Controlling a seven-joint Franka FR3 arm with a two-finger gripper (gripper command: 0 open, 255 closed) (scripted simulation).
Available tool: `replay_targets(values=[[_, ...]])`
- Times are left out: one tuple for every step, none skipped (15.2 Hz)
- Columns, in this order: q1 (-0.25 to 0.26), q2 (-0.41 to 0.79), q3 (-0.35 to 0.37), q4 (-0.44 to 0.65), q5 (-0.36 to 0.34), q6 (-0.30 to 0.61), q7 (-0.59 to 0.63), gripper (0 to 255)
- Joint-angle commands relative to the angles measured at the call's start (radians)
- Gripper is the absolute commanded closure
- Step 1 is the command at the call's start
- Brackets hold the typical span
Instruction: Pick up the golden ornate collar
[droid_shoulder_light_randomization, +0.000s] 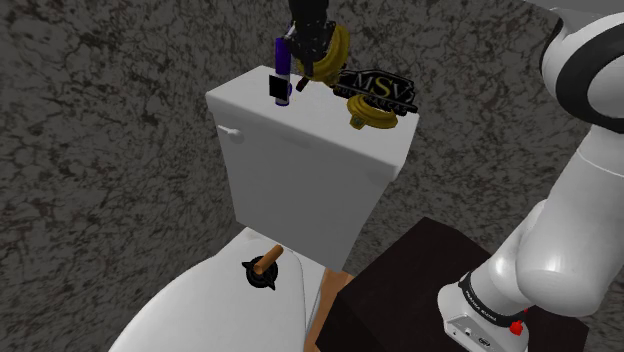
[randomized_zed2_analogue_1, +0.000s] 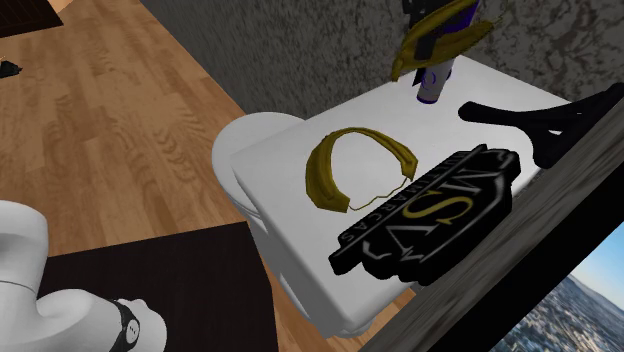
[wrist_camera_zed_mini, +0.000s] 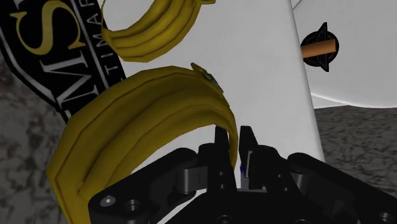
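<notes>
Golden collar (wrist_camera_zed_mini: 146, 105) in gripper (wrist_camera_zed_mini: 235, 145); plaque (droid_shoulder_light_randomization: 378, 88) reads MSV.

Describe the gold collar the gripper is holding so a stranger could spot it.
Find the white toilet tank. Above it, the black gripper clasps a golden collar. A second collar lies flat on the tank beside the black plaque; this one hangs in the air.

White toilet tank lid (droid_shoulder_light_randomization: 300, 125) and seat cover, with what they carry.
A golden collar (droid_shoulder_light_randomization: 366, 120) lies flat on the tank lid, its gap facing a black plaque (droid_shoulder_light_randomization: 378, 86) with gold lettering that lies just beside it. A purple bottle (droid_shoulder_light_randomization: 283, 58) stands upright near the lid's far edge. On the closed white seat cover (droid_shoulder_light_randomization: 200, 300) below rests a black piece with a brown handle (droid_shoulder_light_randomization: 262, 268).
</notes>
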Motion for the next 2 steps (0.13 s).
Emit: replay_targets(values=[[0.002, 0.006, 0.0, 0.024, -0.002, -0.018, -0.001, 255], [0.002, 0.006, 0.0, 0.024, -0.002, -0.018, -0.001, 255]])
